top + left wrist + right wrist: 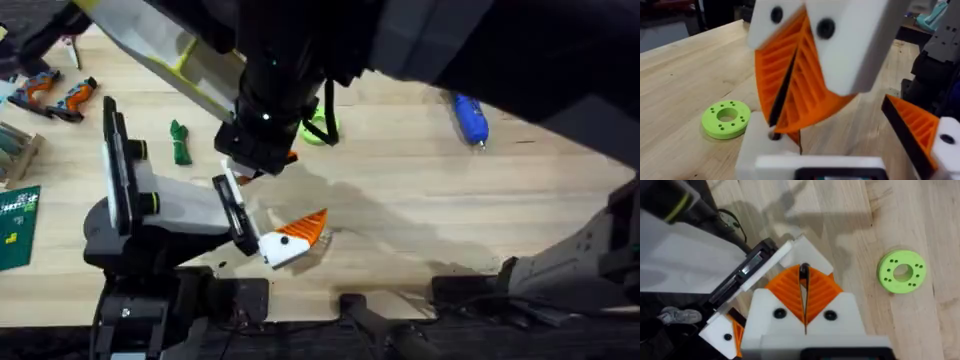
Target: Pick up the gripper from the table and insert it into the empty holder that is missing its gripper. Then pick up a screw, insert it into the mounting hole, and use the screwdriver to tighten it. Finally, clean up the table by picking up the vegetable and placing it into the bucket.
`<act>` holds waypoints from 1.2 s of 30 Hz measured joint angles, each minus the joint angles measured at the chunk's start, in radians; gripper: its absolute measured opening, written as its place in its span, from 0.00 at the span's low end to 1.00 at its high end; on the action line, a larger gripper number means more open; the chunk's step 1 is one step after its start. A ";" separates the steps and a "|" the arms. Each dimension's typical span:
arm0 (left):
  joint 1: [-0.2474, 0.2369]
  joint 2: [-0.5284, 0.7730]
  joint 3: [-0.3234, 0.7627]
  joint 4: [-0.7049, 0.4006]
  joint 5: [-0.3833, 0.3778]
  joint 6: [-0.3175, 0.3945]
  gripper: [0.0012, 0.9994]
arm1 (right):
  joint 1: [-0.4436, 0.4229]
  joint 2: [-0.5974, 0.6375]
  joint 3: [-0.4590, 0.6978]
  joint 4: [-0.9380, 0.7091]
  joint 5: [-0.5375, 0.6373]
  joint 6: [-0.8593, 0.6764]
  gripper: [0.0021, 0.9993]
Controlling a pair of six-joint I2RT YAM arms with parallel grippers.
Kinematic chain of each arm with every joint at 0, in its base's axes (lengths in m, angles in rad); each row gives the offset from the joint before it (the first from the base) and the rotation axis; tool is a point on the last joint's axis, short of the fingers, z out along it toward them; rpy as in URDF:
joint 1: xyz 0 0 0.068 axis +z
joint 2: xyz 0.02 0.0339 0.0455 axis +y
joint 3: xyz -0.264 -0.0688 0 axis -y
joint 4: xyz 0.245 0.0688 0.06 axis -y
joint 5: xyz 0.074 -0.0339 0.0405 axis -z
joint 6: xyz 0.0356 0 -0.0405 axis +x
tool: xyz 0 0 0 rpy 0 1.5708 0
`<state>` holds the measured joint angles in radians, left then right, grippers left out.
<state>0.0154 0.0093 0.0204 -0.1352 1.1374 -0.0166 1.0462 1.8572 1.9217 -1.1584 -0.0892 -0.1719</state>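
So at this moment the right arm had reached way across to the left side of the table (420, 200), big and dark in the overhead view. The right gripper (804, 277) was pointing down right over the left arm's tool. Its 2 orange ribbed pads (785, 287) were squeezed together with just a thin dark slit between them, so basically closed.

In the left wrist view those pads sat right on top of the holder (757, 145), the plain white block with no orange tip. There was a little orange bit (794, 136) poking out under them, next to a dark hole in the block. Honestly I couldn't tell if that was the loose fingertip or just part of the pads.

The left gripper (840, 150) was spread wide. It had the bare holder on 1 side, and its other finger (917, 130), the orange-tipped one, stood well apart. From above it sat near the front edge, left of center.

The vegetable (180, 142) was lying on the wood to the far left, well apart from both claws. The screwdriver (470, 118) was over on the far right, also by itself. A bright green ring (320, 128) with holes lay flat just beyond the right arm's wrist.
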 joint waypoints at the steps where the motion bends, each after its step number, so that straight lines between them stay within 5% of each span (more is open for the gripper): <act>1: 0.000 0.000 0.000 0.000 0.000 0.000 0.98 | 0.000 0.000 0.000 0.000 0.000 0.000 0.00; 14: 0.000 0.000 0.000 0.000 0.003 0.002 0.98 | 0.000 0.006 0.000 0.003 0.003 0.000 0.01; 29: 0.000 0.000 0.000 0.000 0.003 0.005 0.98 | -0.001 0.006 0.000 -0.010 0.007 0.007 0.47; 31: 0.000 0.000 0.000 0.000 0.003 0.005 0.98 | -0.005 0.006 0.003 -0.015 0.008 0.008 0.57; 34: 0.000 0.000 0.000 0.000 0.003 0.005 0.98 | -0.019 0.006 0.025 -0.031 0.012 0.007 0.90; 36: 0.000 0.000 0.000 0.000 0.004 0.005 0.98 | -0.033 0.006 0.048 -0.028 -0.005 0.008 0.99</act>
<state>0.0154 0.0090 0.0204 -0.1352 1.1412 -0.0116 1.0128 1.8634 1.9698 -1.1863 -0.0937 -0.1642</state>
